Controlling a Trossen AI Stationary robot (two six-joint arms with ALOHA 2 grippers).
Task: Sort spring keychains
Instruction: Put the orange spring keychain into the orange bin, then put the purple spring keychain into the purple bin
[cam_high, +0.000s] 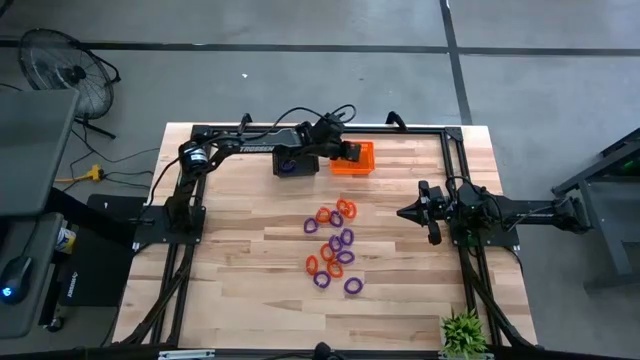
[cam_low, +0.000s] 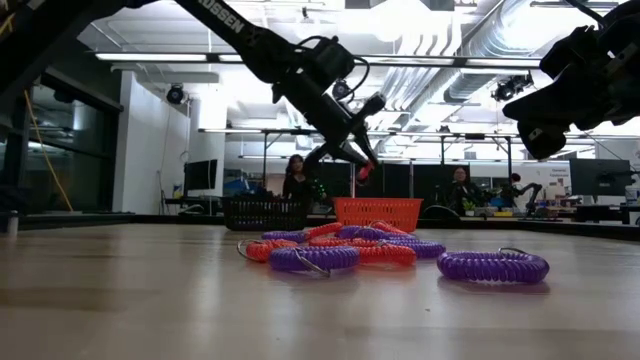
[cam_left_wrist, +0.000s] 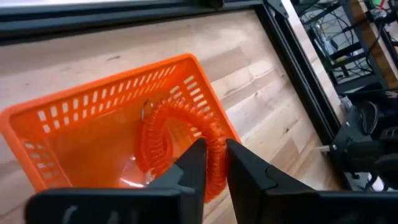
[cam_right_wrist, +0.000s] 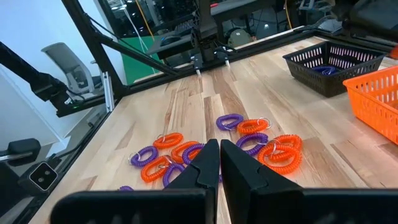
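I held the left gripper (cam_left_wrist: 211, 163) over the orange basket (cam_high: 352, 158) at the table's far side, jaws opening to release an orange spring keychain (cam_left_wrist: 177, 146). The remaining spring keychains (cam_high: 335, 245) lay mid-table. The right gripper (cam_high: 408, 212) waited right of them, jaws clenched.

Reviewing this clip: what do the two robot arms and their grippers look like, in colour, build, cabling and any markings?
Both arms are dark, nearly black, built of jointed tubular links. The left arm carries white lettering along its link and loose black cables looping near the wrist. The right arm looks the same, with no lettering legible. The left gripper and right gripper each have two flat, tapering black fingers.
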